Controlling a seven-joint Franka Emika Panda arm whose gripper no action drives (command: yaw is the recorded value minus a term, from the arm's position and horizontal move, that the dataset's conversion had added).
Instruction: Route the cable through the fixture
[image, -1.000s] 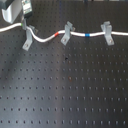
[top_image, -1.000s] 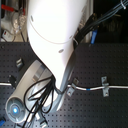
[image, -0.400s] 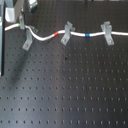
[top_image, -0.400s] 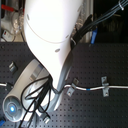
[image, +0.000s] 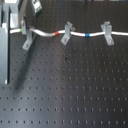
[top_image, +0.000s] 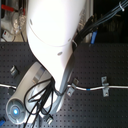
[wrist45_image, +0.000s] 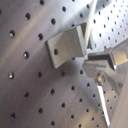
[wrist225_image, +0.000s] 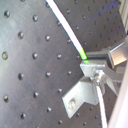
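White and thin, the long flexible cable (image: 50, 35) runs across the black perforated metal board (image: 65, 90) in the first exterior view, its red band (image: 62, 31) just beside a shorter grey clip (image: 66, 33) and its blue band (image: 87, 36) between that clip and a third one leaning the opposite way (image: 106, 32); it lies in or against both. The tall grey metal fixture with the forked top and long slanted leg (image: 28, 41) stands toward the first exterior view's left; the cable passes close by its fork, though we cannot tell whether it is seated there. In the second wrist view the gripper (wrist225_image: 94, 70) appears clenched on the cable, with the fixture (wrist225_image: 80, 96) just beside the fingers. We judge the coming move turns on this: the cord's long axis must cross the fork squarely, then go down into the slot.
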